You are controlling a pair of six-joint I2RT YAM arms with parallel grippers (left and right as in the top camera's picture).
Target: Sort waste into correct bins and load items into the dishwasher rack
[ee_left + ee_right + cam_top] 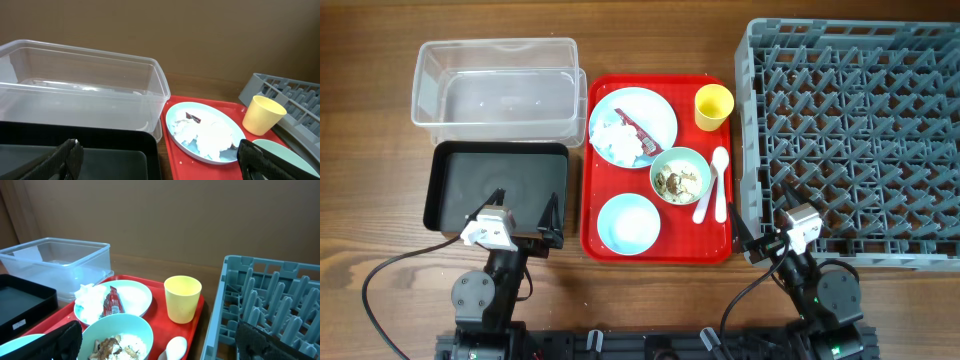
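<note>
Both claws are seen spread wide and empty: the left claw over the near edge of the black tray, the right claw at the near left corner of the grey rack. The crumpled tissue is found on the pale blue plate, far left on the red tray, with the red wrapper touching it. The tissue is judged light and soft, best pinched at its raised folds. The wrapper, thin and flat, would likely be slippery. The food scraps in the green bowl are loose and could hardly be pinched, so tipping by the rim is suggested. The blue bowl, yellow cup and two spoons look stiff and smooth. The clear tub is set just beyond the black tray. A wood-grain bench is shown, backed by a plain brown wall.
</note>
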